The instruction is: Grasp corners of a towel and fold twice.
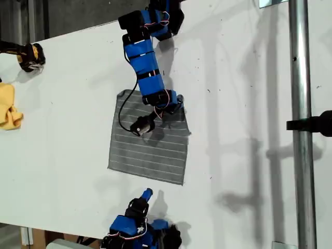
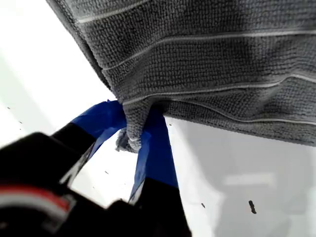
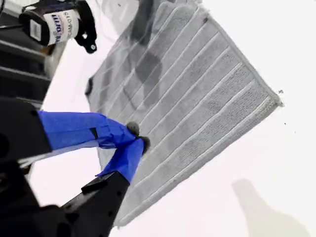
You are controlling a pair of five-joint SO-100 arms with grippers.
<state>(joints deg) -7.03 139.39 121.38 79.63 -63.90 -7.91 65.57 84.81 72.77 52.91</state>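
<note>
Striped towel (image 2: 207,59) corner (image 2: 132,129) pinched between first gripper (image 2: 134,140) fingers; second gripper (image 3: 132,143) clenched empty above towel, bare table (image 1: 244,78) around

The towel (image 1: 148,148) is lying flat on the table (image 1: 244,93) around the middle of the exterior view. My first gripper (image 1: 174,106) is sitting at the towel's upper right corner (image 1: 179,101) in that view, its arm reaching down from the top centre. My second gripper (image 1: 147,194) is sitting just below the towel's lower edge, near the bottom centre, apart from the cloth. A yellow cloth (image 1: 9,106) is lying at the exterior view's left edge, well apart from the towel.
</note>
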